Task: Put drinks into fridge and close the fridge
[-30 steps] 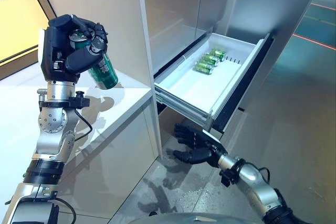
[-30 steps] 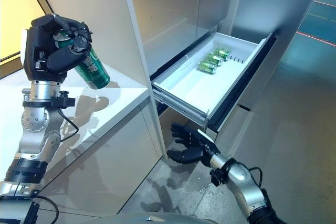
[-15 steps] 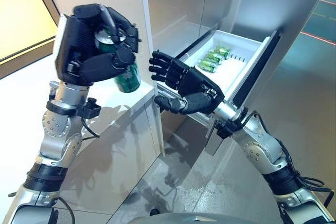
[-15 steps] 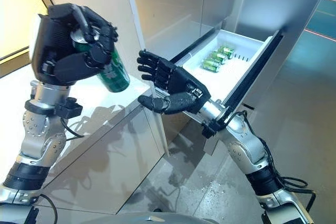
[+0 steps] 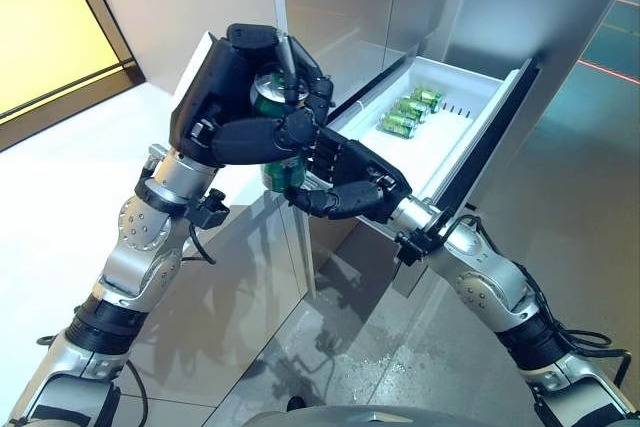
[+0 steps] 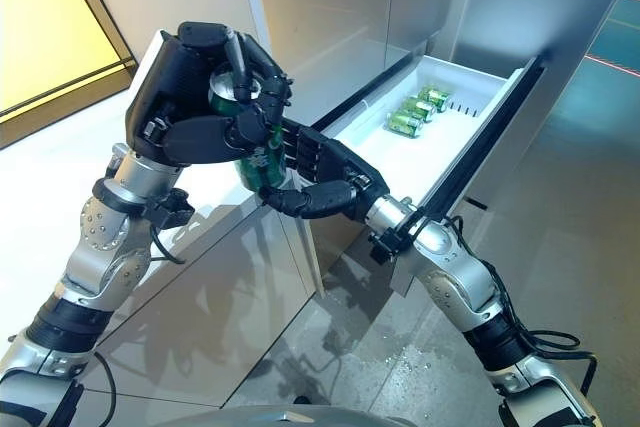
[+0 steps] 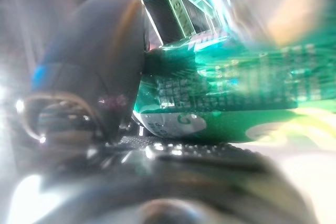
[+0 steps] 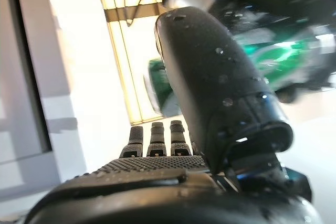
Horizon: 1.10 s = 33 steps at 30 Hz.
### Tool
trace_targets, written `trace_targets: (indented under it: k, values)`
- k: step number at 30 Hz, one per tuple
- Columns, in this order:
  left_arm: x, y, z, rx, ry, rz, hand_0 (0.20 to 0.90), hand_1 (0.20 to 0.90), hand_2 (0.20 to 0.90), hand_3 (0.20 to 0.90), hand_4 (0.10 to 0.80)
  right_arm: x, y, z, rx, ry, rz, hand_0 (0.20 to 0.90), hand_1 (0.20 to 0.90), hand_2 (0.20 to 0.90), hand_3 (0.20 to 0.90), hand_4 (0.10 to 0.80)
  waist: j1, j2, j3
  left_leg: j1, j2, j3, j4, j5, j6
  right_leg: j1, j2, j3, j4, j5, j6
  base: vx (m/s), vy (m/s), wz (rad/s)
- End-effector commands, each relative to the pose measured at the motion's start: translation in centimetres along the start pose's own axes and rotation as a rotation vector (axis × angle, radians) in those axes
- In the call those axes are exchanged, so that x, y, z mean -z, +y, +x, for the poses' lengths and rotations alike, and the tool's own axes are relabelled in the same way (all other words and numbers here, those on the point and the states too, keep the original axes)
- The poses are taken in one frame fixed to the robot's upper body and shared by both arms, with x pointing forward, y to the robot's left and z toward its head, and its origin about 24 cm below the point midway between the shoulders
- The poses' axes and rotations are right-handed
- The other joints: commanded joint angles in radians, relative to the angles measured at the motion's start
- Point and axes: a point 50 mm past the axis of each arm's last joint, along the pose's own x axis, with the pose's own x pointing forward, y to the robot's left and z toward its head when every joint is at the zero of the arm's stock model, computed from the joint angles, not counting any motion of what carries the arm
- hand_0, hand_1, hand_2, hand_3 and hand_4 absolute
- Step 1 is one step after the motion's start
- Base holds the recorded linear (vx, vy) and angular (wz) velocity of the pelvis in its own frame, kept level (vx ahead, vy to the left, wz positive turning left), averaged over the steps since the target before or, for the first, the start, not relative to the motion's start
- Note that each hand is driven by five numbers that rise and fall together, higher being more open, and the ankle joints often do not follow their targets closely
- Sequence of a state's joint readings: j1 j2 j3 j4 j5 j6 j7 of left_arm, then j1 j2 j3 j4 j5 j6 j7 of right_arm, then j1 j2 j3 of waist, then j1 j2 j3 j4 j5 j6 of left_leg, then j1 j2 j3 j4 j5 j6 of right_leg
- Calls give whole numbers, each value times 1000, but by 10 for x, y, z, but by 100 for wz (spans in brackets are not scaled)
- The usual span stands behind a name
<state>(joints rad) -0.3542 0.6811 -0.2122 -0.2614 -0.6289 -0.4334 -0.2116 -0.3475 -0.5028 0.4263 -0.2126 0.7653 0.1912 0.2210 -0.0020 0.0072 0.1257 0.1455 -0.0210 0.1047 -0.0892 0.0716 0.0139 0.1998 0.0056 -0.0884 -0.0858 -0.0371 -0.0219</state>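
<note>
My left hand is shut on a green can, gripping it from the top, in front of the fridge's edge. The can shows close up in the left wrist view. My right hand is open with straight fingers, right under and beside the can's lower end; the can also shows past its thumb in the right wrist view. The white fridge drawer stands pulled out to the right, with green cans lying at its far end.
A white counter lies on the left, with its front panel below. The fridge's tall steel doors rise behind the hands. Grey floor lies on the right beyond the drawer.
My left hand has carried the can right, toward the drawer. My right hand has closed in under the can, its fingers now beside the can's base.
</note>
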Motion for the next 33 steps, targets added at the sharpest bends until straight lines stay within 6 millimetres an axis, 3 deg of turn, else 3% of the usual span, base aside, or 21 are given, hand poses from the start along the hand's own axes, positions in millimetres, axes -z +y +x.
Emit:
trace_targets:
  k: [1, 9, 19, 26, 33]
  values:
    - [-50, 2, 42, 67, -310, 45, 300, 300, 300, 200, 100, -52, 19, 25, -146, -201, -38, 900, 900, 900, 900, 800, 2, -5, -85, 37, -38, -39, 10, -119, 36, -62, -18, -30, 78, -17, 56, 0, 0, 0]
    - [-48, 2, 44, 96, -296, 6, 300, 300, 300, 200, 100, -42, 23, 26, -205, -123, 49, 900, 900, 900, 900, 800, 0, -11, -90, 36, -38, -41, 6, -117, 35, -62, -16, -24, 71, -12, 58, 0, 0, 0]
    - [-30, -12, 44, 97, -262, -208, 300, 300, 300, 200, 100, -47, 34, 35, -179, -276, 177, 900, 900, 900, 900, 800, 0, -9, -84, 39, -40, -39, 11, -119, 39, -61, -15, -16, 67, -6, 60, 0, 0, 0]
    - [-21, -23, 45, 87, -222, -231, 300, 300, 300, 200, 100, -56, 31, 39, -74, -372, 169, 900, 900, 900, 900, 800, -1, -6, -81, 42, -42, -37, 14, -122, 43, -60, -14, -12, 66, -4, 59, 0, 0, 0]
    - [-20, -22, 42, 70, -204, -204, 300, 300, 300, 200, 100, -64, 25, 36, -35, -416, 195, 900, 900, 900, 900, 800, 1, -6, -81, 40, -43, -36, 16, -122, 44, -60, -13, -13, 65, -3, 59, 0, 0, 0]
